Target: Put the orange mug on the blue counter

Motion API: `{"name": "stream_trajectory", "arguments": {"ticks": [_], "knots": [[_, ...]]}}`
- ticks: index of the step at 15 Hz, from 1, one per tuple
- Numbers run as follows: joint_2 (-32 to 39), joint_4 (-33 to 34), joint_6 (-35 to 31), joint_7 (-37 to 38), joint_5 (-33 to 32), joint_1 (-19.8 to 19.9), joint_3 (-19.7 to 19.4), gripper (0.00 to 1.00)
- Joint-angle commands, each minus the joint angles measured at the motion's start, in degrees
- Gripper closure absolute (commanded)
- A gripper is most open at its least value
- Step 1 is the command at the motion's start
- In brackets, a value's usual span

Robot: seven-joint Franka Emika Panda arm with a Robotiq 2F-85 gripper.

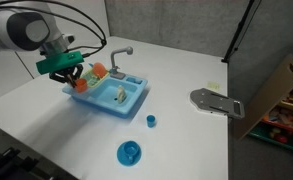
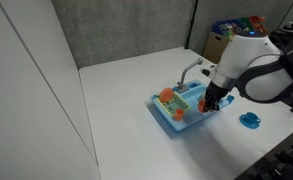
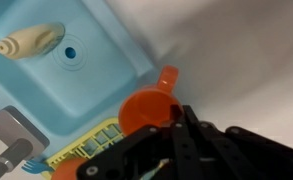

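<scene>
The orange mug (image 3: 144,110) is at my fingertips with its handle pointing away. It hangs over the outer edge of the blue toy sink (image 3: 91,85), by the counter part with the yellow grid (image 3: 86,145). In an exterior view the mug (image 1: 80,85) sits under my gripper (image 1: 75,74) at the end of the sink (image 1: 129,106). My gripper (image 3: 176,116) looks shut on the mug's rim. In an exterior view my gripper (image 2: 210,102) is low over the sink (image 2: 186,120), and I can make out the mug there.
A cream toy bottle (image 3: 28,42) lies in the basin. A grey faucet (image 1: 120,55) stands at the sink's back, with another orange-red item (image 1: 99,71) beside it. A small blue cup (image 1: 151,120), a blue cup on a saucer (image 1: 129,152) and a grey tool (image 1: 214,102) lie on the white table.
</scene>
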State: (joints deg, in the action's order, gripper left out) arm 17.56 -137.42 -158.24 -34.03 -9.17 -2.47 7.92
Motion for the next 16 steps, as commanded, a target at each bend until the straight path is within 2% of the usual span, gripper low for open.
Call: {"name": "stream_trajectory", "arguments": {"ticks": [1, 16], "knots": [[2.06, 2.32, -0.48, -1.13, -0.87, 1.16, 1.04, 0.97], [6.76, 5.91, -0.68, 2.56, -7.5, -1.6, -0.55, 0.97]]}}
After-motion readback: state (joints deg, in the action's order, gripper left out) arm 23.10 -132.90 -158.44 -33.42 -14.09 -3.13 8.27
